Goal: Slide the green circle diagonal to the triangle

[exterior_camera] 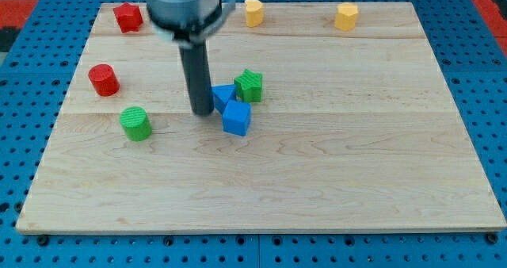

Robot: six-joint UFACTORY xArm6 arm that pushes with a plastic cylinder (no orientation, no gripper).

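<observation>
The green circle (135, 123) is a ribbed green cylinder at the view's left-centre of the wooden board (333, 165). The blue triangle (223, 95) lies near the middle, touching a blue cube (237, 118) below it and a green star (249, 86) to its right. My tip (201, 110) is on the board right against the triangle's left side. It is about 80 pixels to the right of the green circle and slightly higher in the view, apart from it.
A red cylinder (103, 80) stands above and left of the green circle. A red star-like block (127, 17) sits at the top left. Two yellow blocks (253, 12) (345, 17) sit along the top edge.
</observation>
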